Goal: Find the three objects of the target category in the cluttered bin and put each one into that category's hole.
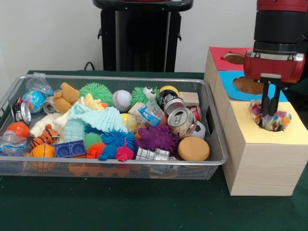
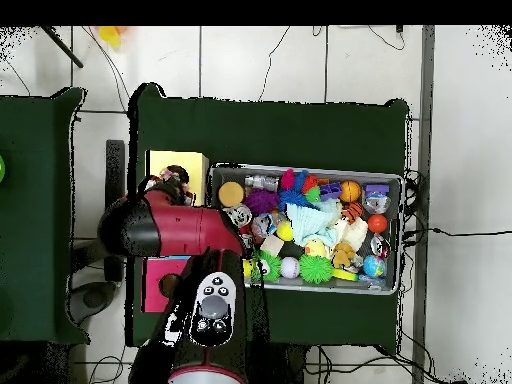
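Gripper [image 1: 269, 105]: hangs over the yellow hole, black fingers lowered into it, closed on a multicoloured pom-pom ball [image 1: 275, 120].
Pom-pom ball: sits in the hole of the yellow section [image 1: 269, 137] of the wooden box [image 1: 262, 168].
Wire bin [image 1: 144, 166]: left of the box, crowded with spiky balls, plush toys, crushed cans.

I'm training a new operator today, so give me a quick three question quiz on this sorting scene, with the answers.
1. True or false: the gripper is over the bin.
2. Which panel's hole holds the multicoloured crinkly object: A red, B blue, C yellow?
3. Fill in: the purple spiky ball lies just left of the round ____ puck.

Key: 1 false, it is at the yellow panel's hole of the wooden box. 2 C. 3 orange.
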You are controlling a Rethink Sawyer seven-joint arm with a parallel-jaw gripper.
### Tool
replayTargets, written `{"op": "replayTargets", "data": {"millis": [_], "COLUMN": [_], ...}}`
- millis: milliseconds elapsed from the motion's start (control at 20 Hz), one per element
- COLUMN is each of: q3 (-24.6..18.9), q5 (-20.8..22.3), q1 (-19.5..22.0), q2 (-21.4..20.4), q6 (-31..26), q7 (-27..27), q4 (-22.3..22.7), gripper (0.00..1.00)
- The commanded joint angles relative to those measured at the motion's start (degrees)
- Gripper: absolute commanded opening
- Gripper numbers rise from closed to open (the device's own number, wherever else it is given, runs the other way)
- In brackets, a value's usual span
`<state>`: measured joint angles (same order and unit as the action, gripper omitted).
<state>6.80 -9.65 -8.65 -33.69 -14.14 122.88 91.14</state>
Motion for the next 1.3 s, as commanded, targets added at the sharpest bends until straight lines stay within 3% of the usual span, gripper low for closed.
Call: {"op": "replayTargets", "data": {"millis": [50,400,1100,1300], "q3": [-4.8,-3.2,-6.3,-5.0], "q5": [0.9,1.3,2.6,2.5], "q1": [2.6,1.2,3.0,1.5], "q2": [-1.9,-2.4,1.9,2.7], "q6": [-8.6,-9.5,-2.1,-0.2], "q7": [3.0,4.5,3.6,5.3], "q4": [5.9,6.0,5.7,5.4], "gripper": [0.0,0.0,0.0,0.0]}}
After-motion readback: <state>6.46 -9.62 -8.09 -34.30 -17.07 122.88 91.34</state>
